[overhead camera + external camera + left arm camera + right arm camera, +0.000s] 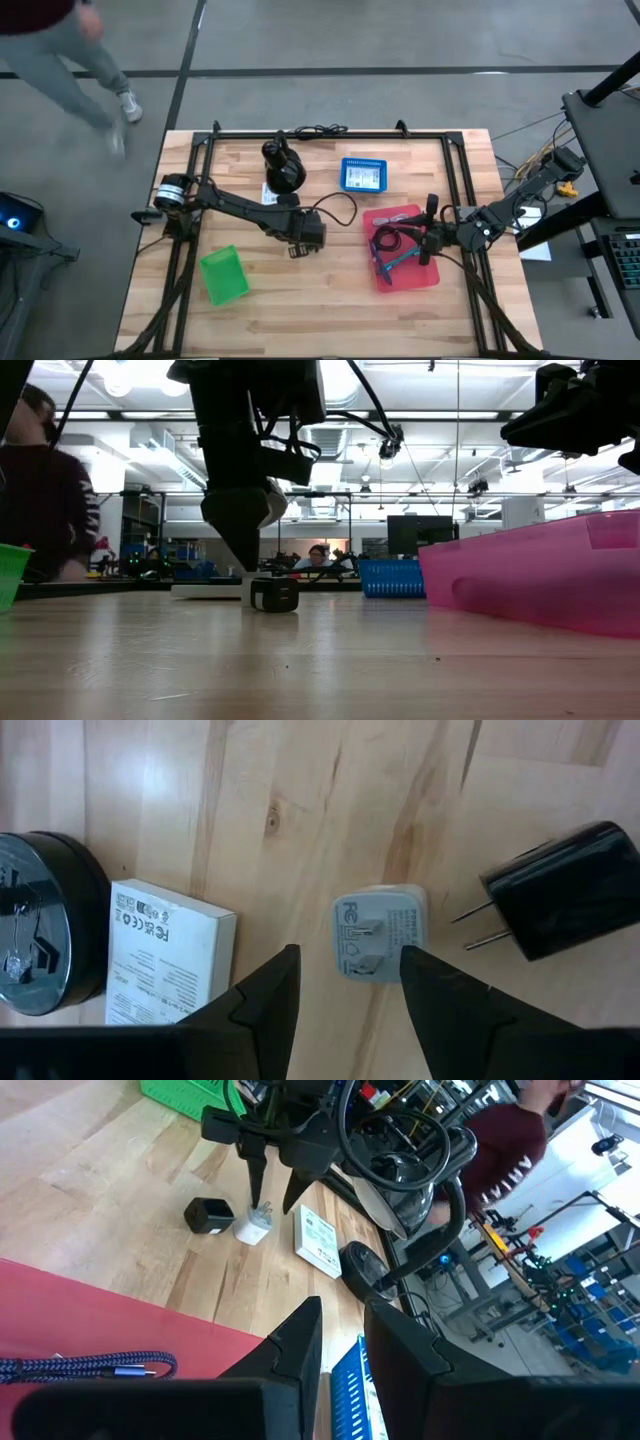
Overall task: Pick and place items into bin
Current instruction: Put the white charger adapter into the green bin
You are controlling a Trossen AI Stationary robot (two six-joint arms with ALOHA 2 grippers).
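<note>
Hovering open-fingered, left gripper (343,982) straddles white charger (378,932).

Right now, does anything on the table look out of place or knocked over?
Nothing looks spilled or damaged. The small white plug adapter lies on the wooden table with its prongs facing up, beside the black plug adapter lying on its side. The open left pincer hovers over the white one.

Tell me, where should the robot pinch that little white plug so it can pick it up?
Probably across the white plug's two flat sides, coming straight down from above. It lies on the table with its metal prongs pointing up, and the left gripper hangs open right over it, one finger on each side. The black plug lies apart, so there seems room to close.
</note>
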